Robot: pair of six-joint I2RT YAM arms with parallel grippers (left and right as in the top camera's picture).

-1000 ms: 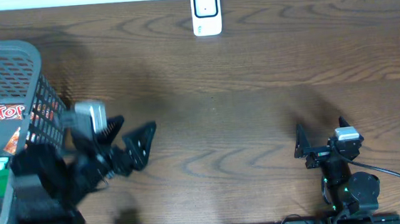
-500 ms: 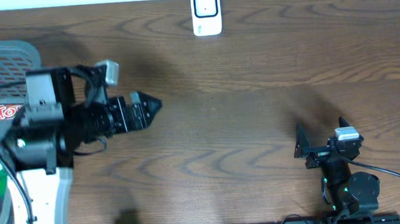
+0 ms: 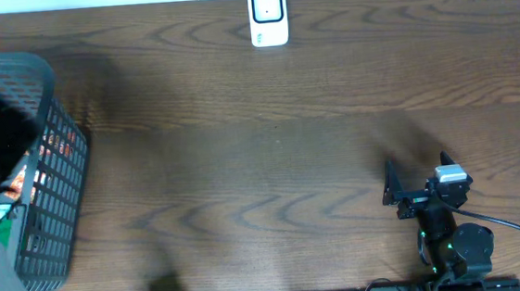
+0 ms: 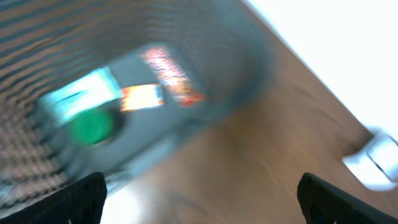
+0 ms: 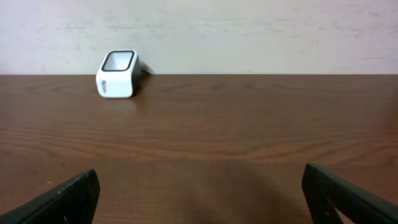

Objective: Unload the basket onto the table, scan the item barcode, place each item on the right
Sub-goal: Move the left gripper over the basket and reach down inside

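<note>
**Risks of an empty-handed reach into a crowded basket**

No item has been picked up so far. The left pincer hangs over the mesh basket at the left edge of the surface. Its jaws are spread wide with nothing between them. The right pincer is just as wide and just as empty. It is parked by the near edge toward the right corner, facing the white barcode scanner. The scanner stands at the middle of the far edge, well apart from the basket.

The candidate items lie jumbled on the basket floor:
- a green round cap
- a light-blue packet right against the cap
- an orange packet
- a red-printed packet

The left wrist view is badly smeared, so no barcode can be made out, and which packet overlaps which is unclear.

Several things could go wrong from here:
- **Double grasp:** with the goods packed this closely, wide jaws could close on two things at once, or push one under another.
- **Snagging:** a fingertip could catch the rim or the mesh wall and drag or tip the basket, which looks light.
- **Failed scan:** a thin, flat packet may slip out of a shallow pinch. It may also come up with its code turned away from the scanner window.
- **Drop in transit:** the carry to the far edge is long, so a weak hold could let go on the way.
</note>
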